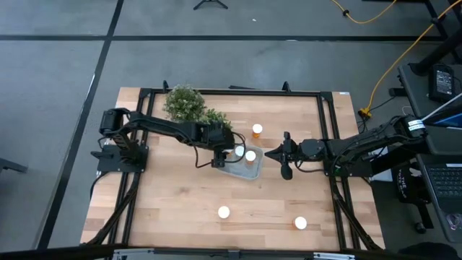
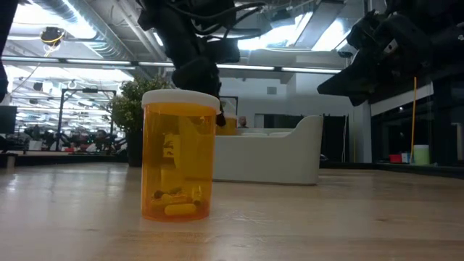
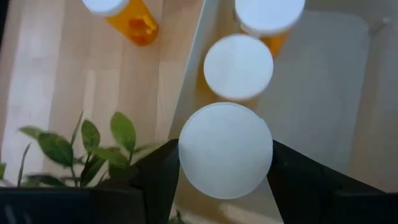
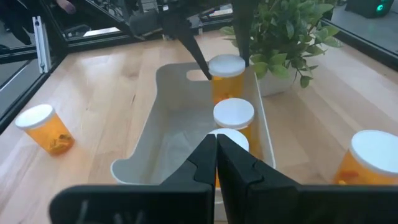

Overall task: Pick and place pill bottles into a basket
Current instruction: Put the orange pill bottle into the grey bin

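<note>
The left gripper (image 1: 229, 152) hangs over the near-plant end of the basket (image 1: 254, 173), clamped on a bottle (image 3: 225, 149) just under its white cap. That held bottle stands upright, long axis vertical, cap up, squarely between the two fingers (image 3: 155, 180), which press its sides; in the right wrist view it sits above the basket's far end (image 4: 227, 78). The plant (image 1: 189, 105) is just behind that arm, its leaves brushing close to the basket's rim.

Inside the basket two more bottles (image 4: 234, 121) stand upright, caps up, one behind the other along the basket's length. Whether the held one touches the floor of the basket I cannot tell.

Outside, one bottle (image 1: 257, 130) stands on the table (image 1: 173, 209) just beyond the basket, and two others stand near the front edge, one (image 1: 224, 212) left of the other (image 1: 300, 223), all caps up. The front-left one fills the low view (image 2: 178, 156), upright with pills at its bottom.

The right gripper (image 1: 270, 154) waits just right of the basket, fingers pinched together on nothing, pointing at it.
</note>
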Action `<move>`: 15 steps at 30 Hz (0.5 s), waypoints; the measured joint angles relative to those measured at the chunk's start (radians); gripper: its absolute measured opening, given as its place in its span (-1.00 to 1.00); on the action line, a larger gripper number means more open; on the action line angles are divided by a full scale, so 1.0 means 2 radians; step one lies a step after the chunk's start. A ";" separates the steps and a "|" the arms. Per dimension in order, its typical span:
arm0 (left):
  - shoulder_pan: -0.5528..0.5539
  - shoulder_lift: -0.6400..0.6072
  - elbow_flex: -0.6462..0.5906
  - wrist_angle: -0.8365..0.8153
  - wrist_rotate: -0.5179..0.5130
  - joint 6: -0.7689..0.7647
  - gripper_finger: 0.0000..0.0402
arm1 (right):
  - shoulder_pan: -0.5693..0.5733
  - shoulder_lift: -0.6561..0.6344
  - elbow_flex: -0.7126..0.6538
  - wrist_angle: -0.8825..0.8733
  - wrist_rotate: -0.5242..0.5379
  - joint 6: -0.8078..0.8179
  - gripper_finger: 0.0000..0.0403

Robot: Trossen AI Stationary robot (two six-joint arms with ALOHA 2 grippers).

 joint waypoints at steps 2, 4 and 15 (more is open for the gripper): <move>0.000 0.002 0.000 0.002 0.001 0.000 0.08 | 0.000 0.000 0.000 0.000 0.000 0.000 -0.92; 0.000 0.003 0.000 0.011 0.001 0.000 0.08 | 0.000 0.000 0.000 0.000 0.000 -0.001 -0.92; 0.000 0.024 0.000 0.020 -0.002 0.000 0.08 | 0.000 0.000 0.000 0.001 0.000 -0.013 -0.92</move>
